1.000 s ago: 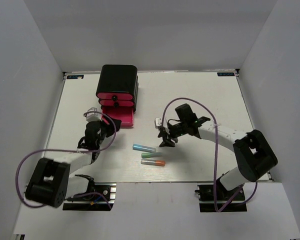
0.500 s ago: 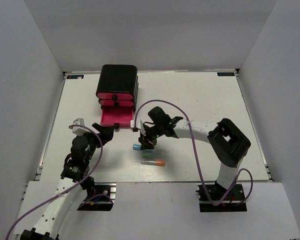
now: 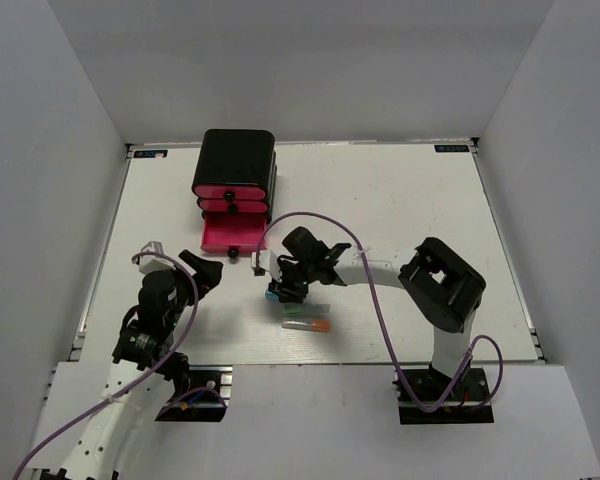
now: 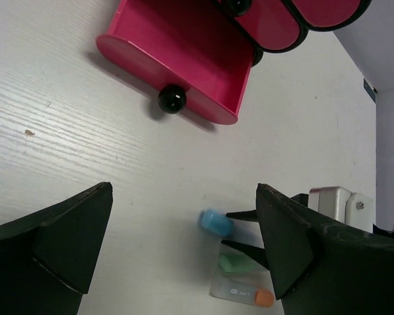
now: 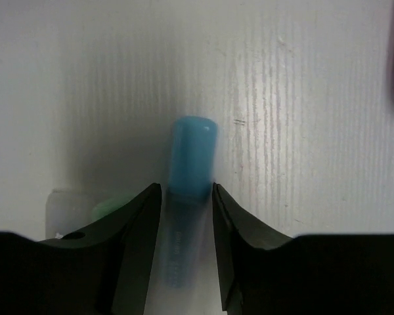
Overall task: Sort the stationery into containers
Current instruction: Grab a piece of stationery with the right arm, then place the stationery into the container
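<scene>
The black box (image 3: 235,165) with pink drawers stands at the back left; its bottom drawer (image 3: 232,236) (image 4: 177,65) is pulled out and looks empty. Three sticks lie mid-table: light blue (image 3: 273,295) (image 4: 215,222) (image 5: 192,154), green (image 3: 298,311) (image 4: 240,264) (image 5: 111,207), and grey with an orange tip (image 3: 308,325) (image 4: 246,293). My right gripper (image 3: 280,287) (image 5: 187,190) is closed on the light blue stick's clear body, which lies on the table. My left gripper (image 3: 178,262) (image 4: 184,197) is wide open and empty, left of the sticks. The other sticks are in view.
The two upper drawers (image 3: 230,197) are shut. The right arm's purple cable (image 3: 325,217) arcs over the table behind the sticks. White walls enclose the table on the left, back and right.
My right gripper has moved left from mid-table onto the light blue stick. My left arm has pulled back from the open drawer toward its base.
</scene>
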{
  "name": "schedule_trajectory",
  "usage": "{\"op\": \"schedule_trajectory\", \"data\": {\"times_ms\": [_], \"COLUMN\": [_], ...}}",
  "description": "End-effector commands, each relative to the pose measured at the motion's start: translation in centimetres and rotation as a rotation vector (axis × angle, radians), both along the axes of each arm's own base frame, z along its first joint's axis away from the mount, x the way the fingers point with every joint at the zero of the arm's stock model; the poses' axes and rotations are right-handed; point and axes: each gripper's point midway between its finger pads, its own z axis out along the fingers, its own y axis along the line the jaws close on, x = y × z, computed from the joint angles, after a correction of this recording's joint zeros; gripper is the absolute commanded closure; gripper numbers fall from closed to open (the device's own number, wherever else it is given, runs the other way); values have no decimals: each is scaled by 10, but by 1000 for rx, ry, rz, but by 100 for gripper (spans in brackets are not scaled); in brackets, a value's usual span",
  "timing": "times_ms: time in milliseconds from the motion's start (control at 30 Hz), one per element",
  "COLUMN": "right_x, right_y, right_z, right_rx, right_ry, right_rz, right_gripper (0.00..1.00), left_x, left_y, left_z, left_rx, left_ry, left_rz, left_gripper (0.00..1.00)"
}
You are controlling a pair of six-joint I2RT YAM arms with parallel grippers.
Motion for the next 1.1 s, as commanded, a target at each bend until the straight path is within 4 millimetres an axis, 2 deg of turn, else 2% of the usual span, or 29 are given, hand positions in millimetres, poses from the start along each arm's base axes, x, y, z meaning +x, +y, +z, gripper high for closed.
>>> {"op": "schedule_trajectory", "data": {"times_ms": [0,133,200,267,300,367,400,433,533,667,700,800,833,867,900,933,967,1067], "right_x": [14,13,20,16,24,29,37,41,58,81,92,109,116,123,129,132,135,145], "right_y": [0,-2,0,5,14,28,35,40,64,93,103,123,133,140,143,146,150,153], "right_z": [-3,0,13,26,56,89,118,129,182,185,173,196,182,196,185,185,169,154], "right_rx": [-11,-6,19,55,121,200,258,282,387,425,418,469,459,484,469,473,456,434], "right_ry": [-82,-110,-140,-147,-193,-230,-277,-294,-372,-438,-444,-500,-487,-509,-503,-509,-498,-514], "right_rz": [-41,-10,3,39,60,83,93,97,118,146,146,134,128,117,106,101,100,75], "right_gripper": [58,78,87,91,93,93,95,95,95,95,95,93,93,93,93,91,90,83], "left_x": [-5,-12,-12,-15,-15,-17,-18,-17,-17,-16,-16,-17,-16,-17,-17,-17,-19,-17], "left_y": [7,9,9,9,9,5,3,3,-1,-7,-7,-8,-8,-10,-10,-9,-13,-22], "left_z": [12,13,17,17,12,15,10,11,9,5,5,5,11,10,15,15,17,32], "left_rx": [-2,-4,-20,-34,-41,-52,-54,-62,-67,-76,-76,-79,-82,-76,-78,-67,-66,-54], "left_ry": [-1,-5,-23,-31,-20,-27,-17,-16,-3,10,10,11,-1,-2,-12,-14,-22,-87], "left_rz": [34,34,39,43,47,28,16,20,2,-26,-26,-35,-35,-48,-48,-53,-79,-154], "left_gripper": [0,0,0,2,4,6,8,8,9,9,10,9,9,9,8,8,8,9]}}
